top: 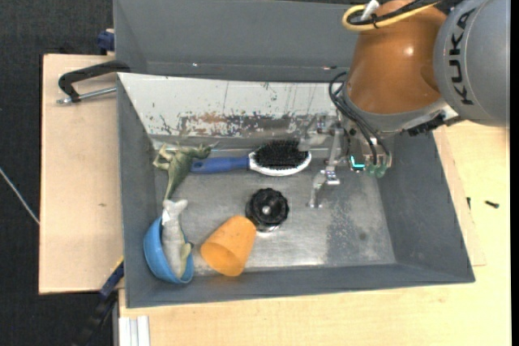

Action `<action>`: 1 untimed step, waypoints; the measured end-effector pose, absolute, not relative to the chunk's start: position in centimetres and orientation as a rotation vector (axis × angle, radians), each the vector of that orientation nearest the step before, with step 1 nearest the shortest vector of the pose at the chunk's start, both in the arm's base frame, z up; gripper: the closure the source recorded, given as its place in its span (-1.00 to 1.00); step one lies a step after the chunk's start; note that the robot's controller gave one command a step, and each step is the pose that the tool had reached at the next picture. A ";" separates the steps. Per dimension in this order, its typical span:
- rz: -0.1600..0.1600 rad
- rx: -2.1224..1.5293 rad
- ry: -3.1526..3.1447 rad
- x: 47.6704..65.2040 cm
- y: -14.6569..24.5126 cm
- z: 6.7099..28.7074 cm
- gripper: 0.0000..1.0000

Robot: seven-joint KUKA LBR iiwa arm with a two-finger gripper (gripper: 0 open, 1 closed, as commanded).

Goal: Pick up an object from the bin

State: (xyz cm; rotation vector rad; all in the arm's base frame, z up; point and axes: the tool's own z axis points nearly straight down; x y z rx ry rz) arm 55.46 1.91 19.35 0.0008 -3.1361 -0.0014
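Along the lower edge of the bin (422,198), towards the lower left of the frame, an orange cup (229,247) lies on its side. Just left of it is a blue bowl (156,257) with a pale toy figure (173,227) leaning in it. A little higher, near the middle, sits a black round knob (268,207) — compact and hard-looking, likely light, but low and rounded, so it could slip out of a pinch.

Right of the knob the gripper (323,189) hangs over bare bin floor, with nothing seen in it. Whether it is wide or narrow I cannot tell.

Higher again, just left of the gripper, is a hairbrush (280,158) with a white head, black bristles and a blue handle (219,164) running left. A green toy dinosaur (178,162) lies at the handle's far end, against the back wall.

The brush and the knob are the nearest candidates. I judge the brush the easier one — stiff plastic, light and not fragile. Its bristles would give under pressure, so the better hold is across the narrow neck or the handle, closing on its sides. The head lies close to the back wall, which leaves little room on that side.
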 end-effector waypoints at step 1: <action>-0.005 0.015 -3.146 53.0 4.9 7.5 -1.00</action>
